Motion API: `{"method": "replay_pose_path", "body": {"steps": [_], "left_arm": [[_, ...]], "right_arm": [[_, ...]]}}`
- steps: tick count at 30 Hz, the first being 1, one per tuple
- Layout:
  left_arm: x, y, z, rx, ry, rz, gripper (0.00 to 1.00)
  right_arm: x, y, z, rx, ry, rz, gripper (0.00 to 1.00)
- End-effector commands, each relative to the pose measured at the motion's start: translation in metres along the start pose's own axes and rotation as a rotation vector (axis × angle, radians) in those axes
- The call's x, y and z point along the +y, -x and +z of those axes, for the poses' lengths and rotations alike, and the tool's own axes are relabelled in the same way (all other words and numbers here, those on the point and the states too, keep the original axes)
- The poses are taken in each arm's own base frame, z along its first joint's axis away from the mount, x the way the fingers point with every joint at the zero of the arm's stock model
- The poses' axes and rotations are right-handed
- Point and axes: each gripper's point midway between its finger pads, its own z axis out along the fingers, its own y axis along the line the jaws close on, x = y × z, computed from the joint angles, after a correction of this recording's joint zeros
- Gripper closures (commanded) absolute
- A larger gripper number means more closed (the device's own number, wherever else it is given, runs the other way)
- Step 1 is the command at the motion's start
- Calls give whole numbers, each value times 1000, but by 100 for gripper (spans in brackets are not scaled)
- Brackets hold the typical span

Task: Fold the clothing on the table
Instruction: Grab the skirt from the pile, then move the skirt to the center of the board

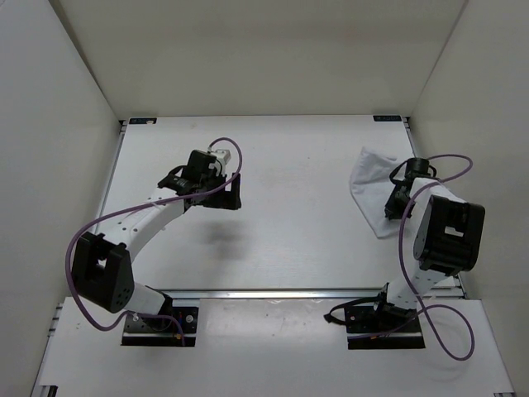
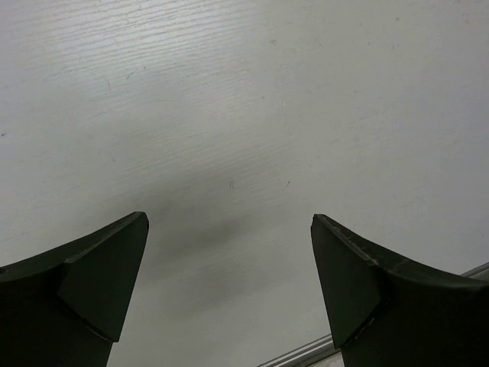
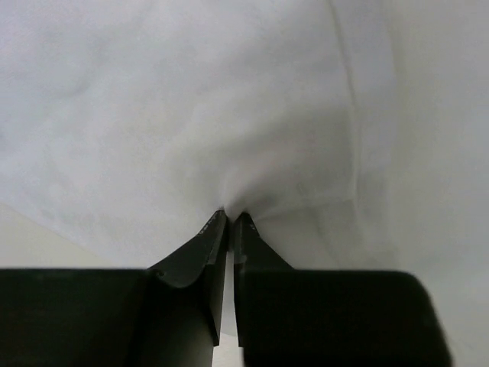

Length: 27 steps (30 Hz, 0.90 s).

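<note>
The clothing point(image 1: 368, 188), a small white garment, lies at the right side of the table point(image 1: 306, 240), partly under my right arm. My right gripper point(image 1: 388, 212) is shut on the clothing near its near edge. In the right wrist view the fabric point(image 3: 191, 115) puckers into a pinch between the closed fingertips point(image 3: 231, 216). My left gripper point(image 1: 234, 192) hovers over bare table left of centre, open, nothing between its fingers point(image 2: 114, 267). The left wrist view holds table surface point(image 2: 252, 115) and a strip of metal rail.
White enclosure walls point(image 1: 58, 99) stand close on the left, back and right. A metal rail point(image 1: 281, 292) runs along the table's near edge, with the arm bases point(image 1: 161, 324) in front of it. Purple cables point(image 1: 430, 273) loop beside each arm.
</note>
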Motion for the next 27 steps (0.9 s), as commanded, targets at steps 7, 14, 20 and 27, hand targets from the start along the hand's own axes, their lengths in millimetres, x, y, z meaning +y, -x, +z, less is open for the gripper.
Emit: {"method": "replay_pose_path", "body": {"steps": [7,14,20,27], "left_arm": [[2,17,-23,-95,-32,-47,1],[-4,29,-30,-156,-73,-45,1],[15,60,-39,-224,5,-90,1],[39,114,-100,-409,107,-110,1]], "right_arm": [[56,20,0,-21,108,-175,100],[133,103,-95,-293,332,-285,100],[291,106,-236,-460,807,-589,100],[396,39,-390,-594,1181,-822,99]]}}
